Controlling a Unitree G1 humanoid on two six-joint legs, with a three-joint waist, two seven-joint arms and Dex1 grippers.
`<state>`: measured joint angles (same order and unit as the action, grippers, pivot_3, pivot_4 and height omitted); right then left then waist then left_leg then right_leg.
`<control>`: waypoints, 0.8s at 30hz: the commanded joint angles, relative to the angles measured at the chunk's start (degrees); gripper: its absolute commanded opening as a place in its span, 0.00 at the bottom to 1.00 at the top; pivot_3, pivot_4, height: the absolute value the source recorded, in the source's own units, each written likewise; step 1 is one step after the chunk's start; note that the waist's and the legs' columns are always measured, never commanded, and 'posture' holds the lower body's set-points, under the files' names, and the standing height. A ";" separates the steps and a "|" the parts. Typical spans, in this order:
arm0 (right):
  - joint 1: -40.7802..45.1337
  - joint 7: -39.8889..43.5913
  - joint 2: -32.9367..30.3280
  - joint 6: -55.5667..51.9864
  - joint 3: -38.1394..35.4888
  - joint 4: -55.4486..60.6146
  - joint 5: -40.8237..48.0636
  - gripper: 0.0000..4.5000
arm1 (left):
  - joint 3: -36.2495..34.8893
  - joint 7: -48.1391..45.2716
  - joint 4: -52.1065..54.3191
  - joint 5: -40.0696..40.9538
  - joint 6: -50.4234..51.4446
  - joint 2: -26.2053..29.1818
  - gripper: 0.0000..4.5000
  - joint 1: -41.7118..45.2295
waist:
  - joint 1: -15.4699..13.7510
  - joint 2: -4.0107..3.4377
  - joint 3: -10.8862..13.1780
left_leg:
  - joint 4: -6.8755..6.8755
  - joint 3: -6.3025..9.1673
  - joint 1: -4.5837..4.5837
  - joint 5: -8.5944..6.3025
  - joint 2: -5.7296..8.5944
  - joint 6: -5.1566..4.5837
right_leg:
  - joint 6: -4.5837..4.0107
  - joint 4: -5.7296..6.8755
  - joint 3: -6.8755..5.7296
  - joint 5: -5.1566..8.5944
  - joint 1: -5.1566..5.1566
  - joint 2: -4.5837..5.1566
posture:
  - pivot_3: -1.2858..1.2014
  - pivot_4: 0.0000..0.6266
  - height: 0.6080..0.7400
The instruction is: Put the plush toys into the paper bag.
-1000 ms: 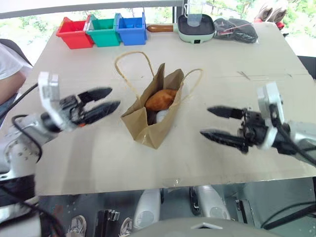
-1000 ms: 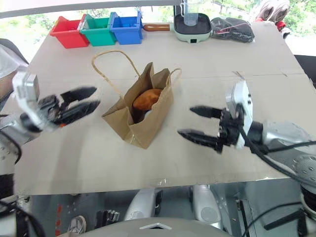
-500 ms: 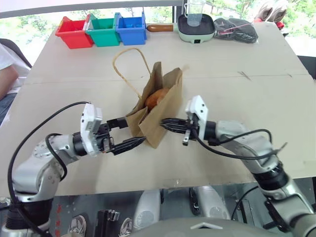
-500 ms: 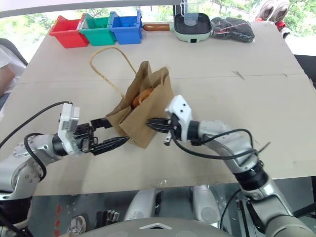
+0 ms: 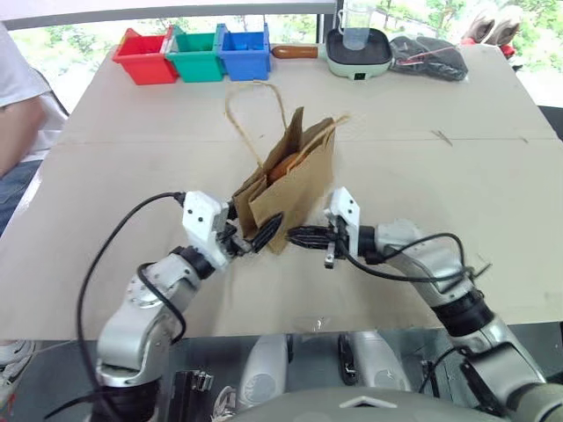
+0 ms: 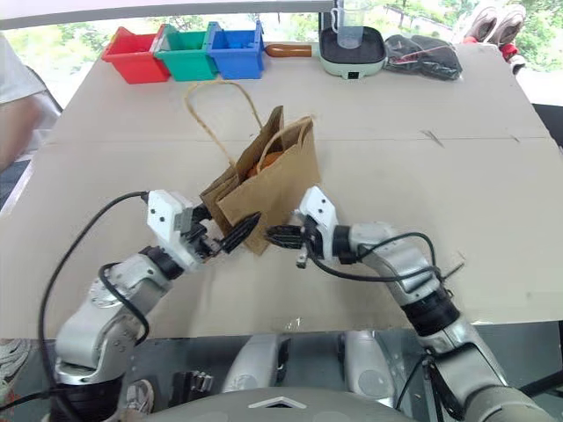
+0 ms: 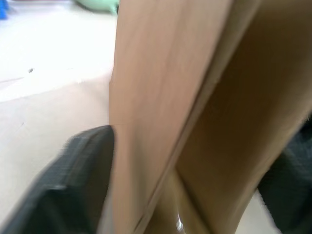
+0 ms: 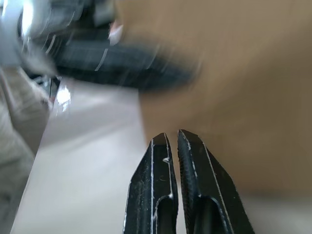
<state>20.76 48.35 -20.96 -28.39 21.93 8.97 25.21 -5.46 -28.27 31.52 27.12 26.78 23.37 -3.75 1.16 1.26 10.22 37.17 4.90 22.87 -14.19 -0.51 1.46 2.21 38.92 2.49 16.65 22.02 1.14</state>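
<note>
The paper bag (image 5: 295, 180) stands upright near the middle of the desk (image 5: 457, 176), mouth up, its cord handles (image 5: 251, 110) rising toward the far edge; we see the brown plush toy (image 5: 283, 167) inside the mouth, while the white one cannot be made out. The left tool (image 5: 255, 236) straddles the bag's near lower corner, its fingers apart on either side of the paper; whether they press it we cannot tell. The right tool (image 5: 299, 236), fingers pinched together with nothing between them, points at the bag's near face just beside that corner. Along the far edge stand red (image 5: 141, 58), green (image 5: 195, 56) and blue (image 5: 244, 53) bins, a pale green pan (image 5: 356, 51) and a dark bundle (image 5: 431, 54). Broad bare desk lies right of the bag and toward the near edge. A person's arm (image 5: 18, 105) shows at the desk's left side.
</note>
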 commanded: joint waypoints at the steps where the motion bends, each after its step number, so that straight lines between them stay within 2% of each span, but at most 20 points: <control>1: -3.15 -0.50 -3.55 1.19 -5.56 8.33 0.55 0.09 | -1.53 -0.95 -1.06 -0.15 -3.61 -0.01 0.49 0.28 | -0.02 -0.01 0.00 | -0.01 -0.02 -0.03 0.00 0.00 0.00 | 0.00 0.01 0.01 0.00 0.00 -0.01 | 0.52 0.24 1.00; 3: -5.99 -1.14 -5.60 1.46 -8.51 11.99 1.04 0.18 | -2.14 -3.60 -2.52 0.78 -5.21 0.83 0.29 0.94 | -0.21 -0.02 0.00 | -0.03 0.01 -0.03 0.00 0.00 0.00 | -0.01 0.03 -0.02 0.01 0.00 -0.07 | 0.52 0.24 1.00; 4: -8.02 -1.71 -6.97 1.68 -10.87 14.52 1.32 0.27 | -2.85 -6.04 -3.84 2.16 -5.98 1.49 0.19 1.92 | -0.31 -0.03 0.01 | -0.05 0.02 -0.03 0.00 -0.01 0.00 | -0.01 0.02 -0.07 0.01 0.00 -0.09 | 0.52 0.24 1.00; 5: -9.95 -2.26 -8.22 2.00 -13.19 16.76 1.46 0.43 | -3.44 -8.74 -5.20 3.49 -6.73 2.30 0.04 2.93 | -0.34 -0.03 0.01 | -0.05 0.00 -0.02 0.00 0.00 0.01 | -0.02 0.03 -0.11 0.02 -0.01 -0.11 | 0.52 0.24 1.00; 6: -12.88 -2.99 -9.72 2.46 -17.74 19.83 2.36 0.51 | -3.80 -13.81 -7.21 4.93 -8.28 4.05 0.00 4.57 | -0.44 -0.03 0.02 | -0.04 -0.03 -0.02 0.00 0.03 0.01 | -0.02 0.01 -0.13 0.02 -0.03 -0.12 | 0.52 0.24 1.00; 8: -18.45 -3.88 -12.26 3.38 -27.57 24.92 4.61 0.71 | -3.52 -24.94 -13.56 4.73 -13.96 8.56 0.00 8.90 | -0.85 -0.06 0.03 | 0.00 -0.04 0.03 0.01 0.12 0.01 | -0.02 -0.01 -0.28 0.03 -0.09 -0.10 | 0.52 0.24 1.00; 10: -25.13 -1.48 -15.84 5.51 -36.34 27.67 4.41 0.87 | -2.45 -36.07 -22.30 4.54 -18.82 12.14 0.00 15.36 | -0.98 -0.16 0.07 | 0.02 -0.09 0.00 0.01 0.19 0.01 | -0.02 -0.05 -0.27 0.03 -0.19 -0.11 | 0.52 0.24 1.00; 11: -28.28 0.28 -17.41 6.33 -39.80 28.32 4.57 1.00 | -1.56 -41.27 -27.09 4.43 -20.83 13.13 0.00 18.88 | -1.13 -0.18 0.08 | 0.04 -0.13 -0.05 0.01 0.22 0.01 | -0.02 -0.07 -0.25 0.04 -0.24 -0.11 | 0.52 0.24 1.00; 13: -32.41 2.00 -19.17 7.88 -44.31 28.83 4.86 1.00 | 0.87 -50.04 -36.28 3.12 -25.12 13.92 0.00 25.38 | -1.55 -0.18 0.06 | 0.03 -0.08 -0.10 0.01 0.20 0.00 | -0.02 -0.11 -0.32 0.04 -0.34 -0.13 | 0.52 0.24 1.00; 16: -35.27 2.62 -20.66 9.15 -48.19 29.22 5.39 1.00 | 5.20 -61.75 -53.62 -1.21 -33.32 12.69 0.00 36.68 | -0.57 -0.18 0.04 | 0.06 -0.15 -0.16 0.01 0.17 0.00 | -0.01 -0.13 -0.26 0.04 -0.38 -0.19 | 0.52 0.24 1.00; 20: -34.70 1.46 -20.57 9.57 -47.54 29.98 5.22 1.00 | 9.84 -64.23 -71.02 -5.59 -41.64 9.47 0.00 47.30 | 0.28 -0.14 0.05 | 0.12 -0.20 -0.16 0.01 0.13 -0.01 | 0.00 -0.08 -0.18 0.03 -0.33 -0.25 | 0.52 0.24 1.00; 21: -34.54 1.19 -20.55 9.70 -46.86 30.12 4.83 1.00 | 10.94 -64.23 -73.59 -5.92 -42.18 9.13 0.16 48.71 | 0.40 -0.13 0.05 | 0.13 -0.16 -0.16 0.01 0.14 -0.01 | 0.00 -0.02 -0.20 0.03 -0.35 -0.25 | 0.52 0.24 1.00; 24: -33.49 1.20 -20.75 10.89 -43.77 29.24 2.79 1.00 | 10.96 -63.74 -77.69 -7.62 -41.93 7.68 0.41 50.89 | 1.07 -0.12 0.04 | 0.12 -0.13 -0.11 0.00 0.14 -0.01 | 0.01 -0.05 -0.19 0.03 -0.33 -0.26 | 0.52 0.24 1.00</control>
<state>-13.19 49.54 -41.21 -19.29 -22.64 37.23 28.91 6.28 -92.12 -45.50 20.10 -14.94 31.03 46.22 2.23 1.15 10.26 37.30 4.76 22.77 -14.18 -0.36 1.44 2.23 38.87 2.29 16.68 21.69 0.90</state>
